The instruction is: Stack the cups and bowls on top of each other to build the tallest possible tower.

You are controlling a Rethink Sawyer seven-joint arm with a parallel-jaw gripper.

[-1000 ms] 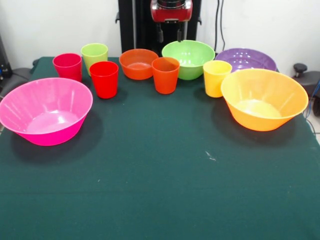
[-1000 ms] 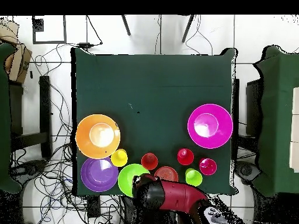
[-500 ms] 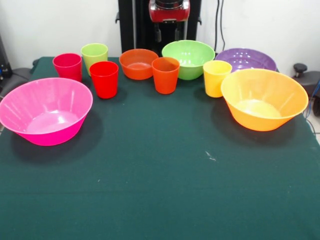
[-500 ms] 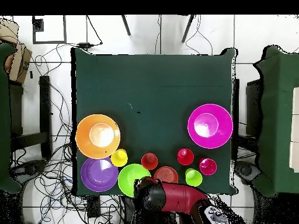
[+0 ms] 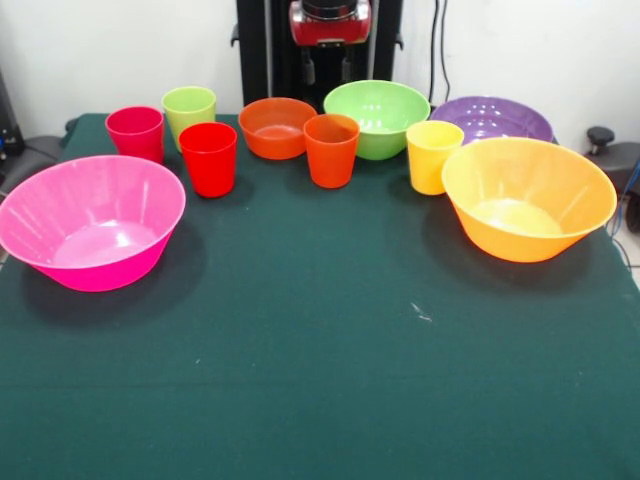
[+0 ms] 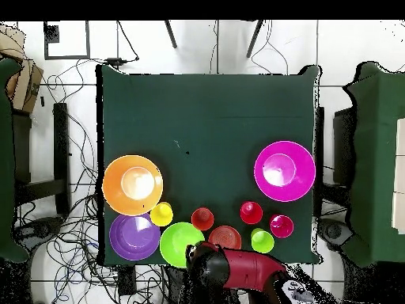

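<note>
Five bowls stand apart on the table: pink (image 5: 92,220), orange-yellow (image 5: 528,198), purple (image 5: 492,119), green (image 5: 377,116) and small orange-red (image 5: 276,127). The crimson cup (image 5: 135,133), lime green cup (image 5: 189,110), red cup (image 5: 208,158), orange cup (image 5: 331,150) and yellow cup (image 5: 433,156) stand upright among them. No tower shows; nothing is stacked. My gripper (image 5: 328,70) hangs open and empty at the table's far edge, above and behind the gap between the orange-red and green bowls. In the overhead view the arm (image 6: 229,269) covers it.
The dark green table cloth (image 5: 320,350) spreads in front of the row of cups and bowls. The black pedestal (image 5: 275,50) rises behind the gripper. Cables lie on the floor around the table (image 6: 71,229).
The gripper has drawn back and down a little, and slightly left in the front view. The cups and bowls have not moved.
</note>
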